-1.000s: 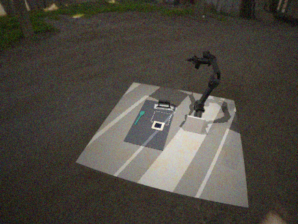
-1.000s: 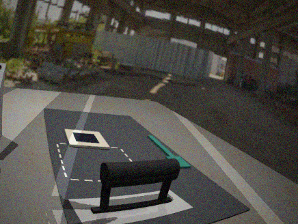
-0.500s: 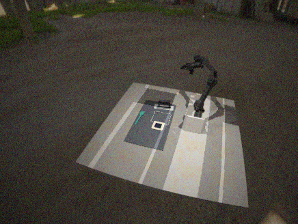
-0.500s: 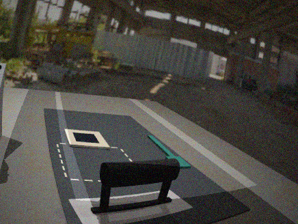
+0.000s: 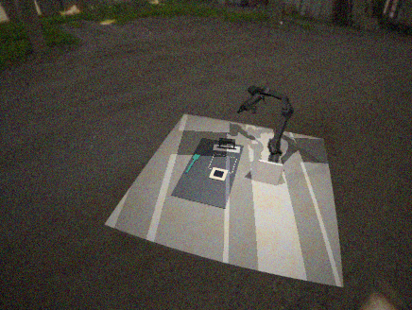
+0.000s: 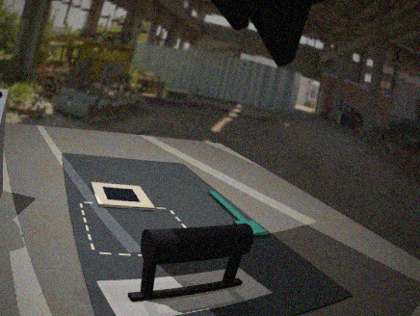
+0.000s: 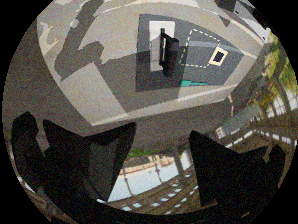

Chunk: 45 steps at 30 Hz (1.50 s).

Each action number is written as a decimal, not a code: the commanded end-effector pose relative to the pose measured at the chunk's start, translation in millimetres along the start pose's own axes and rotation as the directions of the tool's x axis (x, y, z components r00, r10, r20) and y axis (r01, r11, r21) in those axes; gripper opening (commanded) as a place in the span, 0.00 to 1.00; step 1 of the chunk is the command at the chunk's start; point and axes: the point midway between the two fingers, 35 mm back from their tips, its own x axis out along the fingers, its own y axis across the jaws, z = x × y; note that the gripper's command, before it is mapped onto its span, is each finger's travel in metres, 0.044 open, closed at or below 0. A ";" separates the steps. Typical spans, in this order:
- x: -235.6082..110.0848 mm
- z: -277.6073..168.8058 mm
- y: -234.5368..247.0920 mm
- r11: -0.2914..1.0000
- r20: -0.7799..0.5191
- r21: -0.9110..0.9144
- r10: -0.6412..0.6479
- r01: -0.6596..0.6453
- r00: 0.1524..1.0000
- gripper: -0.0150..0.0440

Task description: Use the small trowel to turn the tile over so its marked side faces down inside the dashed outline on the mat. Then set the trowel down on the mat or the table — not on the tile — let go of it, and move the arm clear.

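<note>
The tile (image 5: 218, 174) (image 6: 121, 194) (image 7: 218, 56) lies flat on the mat, cream with its dark square mark facing up. It sits mostly outside the dashed outline (image 6: 105, 253), against or slightly over its far edge in the exterior view. What looks like the trowel (image 5: 227, 142) (image 6: 197, 243) (image 7: 171, 52) has a raised black handle on two legs over a pale flat plate, resting on the mat beside the outline. My gripper (image 5: 247, 111) (image 6: 262, 45) (image 7: 163, 128) is open and empty, high in the air away from the tile and trowel.
A flat teal tool (image 5: 193, 163) (image 6: 253, 228) (image 7: 194, 83) with a thin handle and wider end lies on the dark mat (image 5: 203, 196) (image 6: 318, 291), on the side farther from the arm's base. The arm's base (image 5: 274, 150) stands on the table beside the mat. Shadows and light stripes cross both.
</note>
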 end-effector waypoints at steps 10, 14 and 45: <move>99.8 38.5 -11.4 0.996 0.383 -0.029 0.090 -0.086 0.919 0.71; 125.7 50.3 -19.4 0.989 0.482 -0.076 0.148 -0.126 0.863 0.71; 196.9 88.8 -40.0 0.919 0.642 -0.313 0.390 -0.238 0.660 0.71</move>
